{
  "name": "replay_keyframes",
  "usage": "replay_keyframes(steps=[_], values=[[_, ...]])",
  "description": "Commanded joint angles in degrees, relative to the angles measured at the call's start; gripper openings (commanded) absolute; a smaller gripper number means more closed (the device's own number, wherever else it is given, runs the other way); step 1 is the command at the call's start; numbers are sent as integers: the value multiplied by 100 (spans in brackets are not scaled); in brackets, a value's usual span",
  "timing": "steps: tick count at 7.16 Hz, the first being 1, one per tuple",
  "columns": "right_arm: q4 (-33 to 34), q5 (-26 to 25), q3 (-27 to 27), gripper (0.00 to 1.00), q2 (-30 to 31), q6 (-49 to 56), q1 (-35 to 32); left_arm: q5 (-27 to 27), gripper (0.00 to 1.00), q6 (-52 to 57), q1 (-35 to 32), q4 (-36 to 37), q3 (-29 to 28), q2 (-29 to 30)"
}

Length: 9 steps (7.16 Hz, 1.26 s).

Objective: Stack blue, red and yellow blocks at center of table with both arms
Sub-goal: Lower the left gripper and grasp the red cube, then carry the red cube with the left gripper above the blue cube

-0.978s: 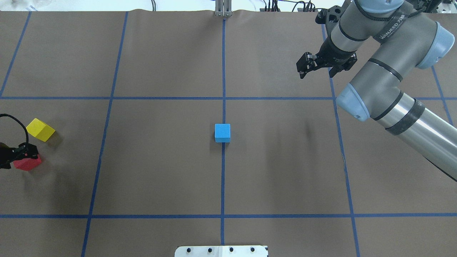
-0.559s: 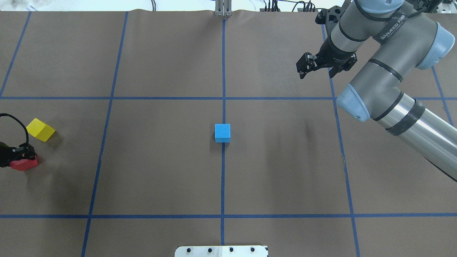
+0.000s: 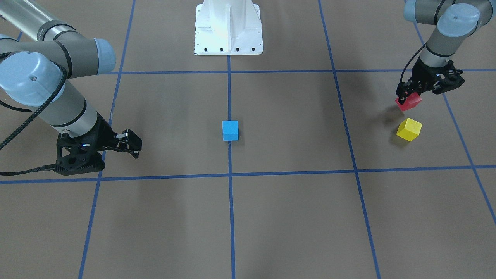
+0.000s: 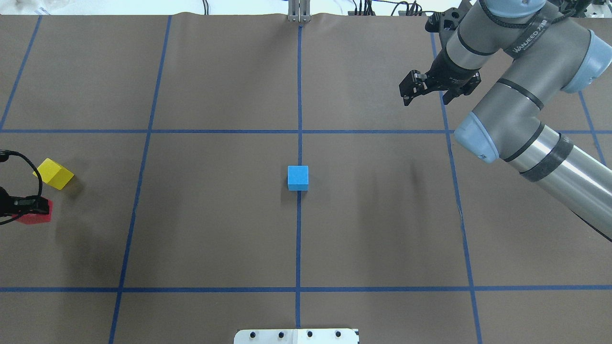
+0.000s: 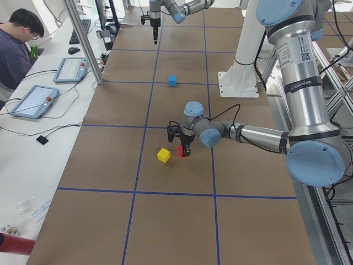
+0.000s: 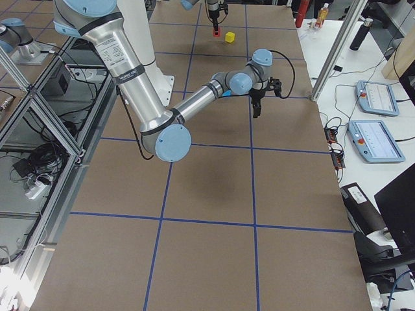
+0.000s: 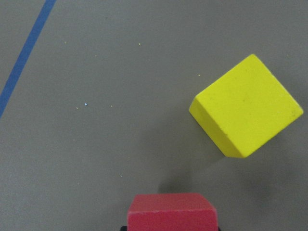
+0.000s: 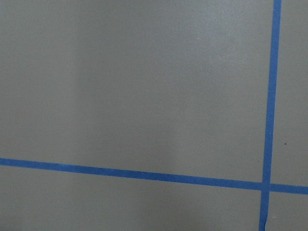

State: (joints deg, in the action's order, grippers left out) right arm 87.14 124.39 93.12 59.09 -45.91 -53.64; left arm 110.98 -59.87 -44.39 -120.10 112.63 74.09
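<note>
The left gripper point(image 3: 407, 99) clamped the matte red cube point(image 3: 413, 102) at the front view's right edge, near the sharp-edged yellow cube point(image 3: 409, 129). The blue cube point(image 3: 230, 130) sat at centre, well apart from both. The right gripper point(image 4: 425, 97) had its fingers spread apart.

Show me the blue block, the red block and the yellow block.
blue block point(image 4: 298, 175): overhead exterior view, top face.
red block point(image 3: 412, 101): exterior front-facing view, uncovered red face.
yellow block point(image 7: 252, 103): left wrist view, top face.
</note>
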Motion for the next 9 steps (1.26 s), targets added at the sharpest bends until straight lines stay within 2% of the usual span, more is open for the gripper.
replay_keyframes(steps=[1,2,3,4,5,7,9], values=[[-22,24,-4,99,67,20,-94,257,0,974,-43,2344,1167,924],[-31,24,-4,99,163,73,-138,258,0,1152,-34,3787,1269,2193],[-31,24,4,99,260,282,-234,241,0,1153,27,5045,939,3694],[-31,33,-4,99,374,615,-409,240,0,1119,210,5545,553,4675],[-5,33,-22,99,575,1062,-689,240,0,1075,490,5542,123,5233],[4,181,-179,99,1120,2325,-1409,232,0,1074,694,5402,-1386,6647],[-4,725,-915,99,1349,3758,-2349,232,0,1057,704,4545,-2250,6899]])
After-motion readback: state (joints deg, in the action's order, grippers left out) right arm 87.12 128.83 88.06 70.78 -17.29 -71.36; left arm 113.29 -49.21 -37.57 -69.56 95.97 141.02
